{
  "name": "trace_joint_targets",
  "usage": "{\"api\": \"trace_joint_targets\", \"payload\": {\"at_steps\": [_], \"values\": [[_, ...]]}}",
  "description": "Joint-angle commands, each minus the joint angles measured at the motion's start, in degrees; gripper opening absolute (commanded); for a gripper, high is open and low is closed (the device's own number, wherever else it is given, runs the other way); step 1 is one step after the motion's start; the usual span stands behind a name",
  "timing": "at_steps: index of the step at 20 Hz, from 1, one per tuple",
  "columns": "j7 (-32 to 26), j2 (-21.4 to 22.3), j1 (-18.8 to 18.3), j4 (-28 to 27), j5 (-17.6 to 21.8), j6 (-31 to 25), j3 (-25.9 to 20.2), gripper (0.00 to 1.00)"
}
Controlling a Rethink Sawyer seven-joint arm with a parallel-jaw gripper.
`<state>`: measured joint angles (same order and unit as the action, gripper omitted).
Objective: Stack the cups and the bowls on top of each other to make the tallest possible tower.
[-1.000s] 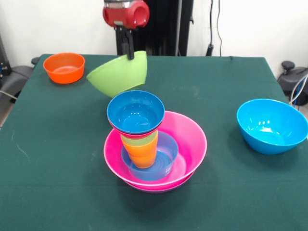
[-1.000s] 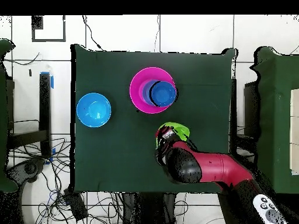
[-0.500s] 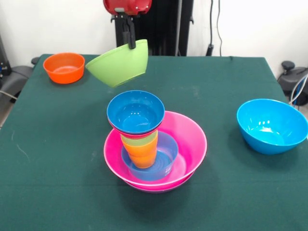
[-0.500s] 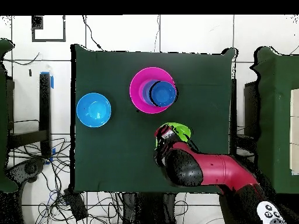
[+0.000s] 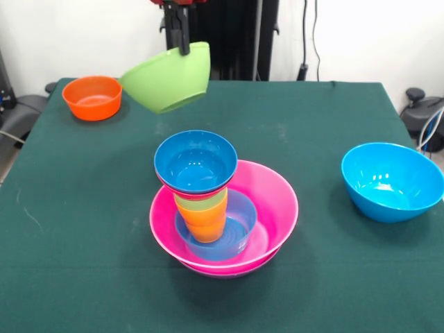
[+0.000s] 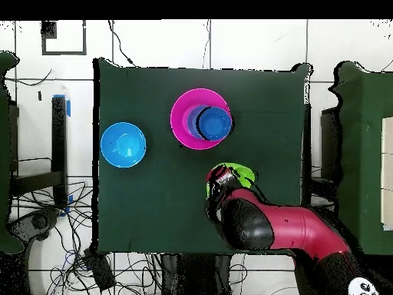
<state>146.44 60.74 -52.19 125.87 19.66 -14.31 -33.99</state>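
Lime green bowl (image 5: 166, 78) tilted, rim pinched by hand (image 5: 184, 47), hanging below it

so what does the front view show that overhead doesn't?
Front only: the orange bowl at the table's far corner, and the tower's layers, the orange and green cups under the dark-blue bowl.

Overhead only: most of the red arm.

Both: the pink bowl, the sky-blue bowl, and the lime green bowl held by its rim in the fingers.
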Motion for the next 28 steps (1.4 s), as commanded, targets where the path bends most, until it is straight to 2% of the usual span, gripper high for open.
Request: {"api": "trace_joint_targets", "payload": {"at_steps": [1,10,28], "values": [[-8.2,5.7,-1.5,3.9,-4.2,-10.9,-6.1,0.0],[-11.1,11.5,-3.1,3.1,-7.7,-17.5,-8.5,0.0],[-7.6,10.5,-0.4,-1.8,-8.4,-19.9,-10.0,0.0]]}}
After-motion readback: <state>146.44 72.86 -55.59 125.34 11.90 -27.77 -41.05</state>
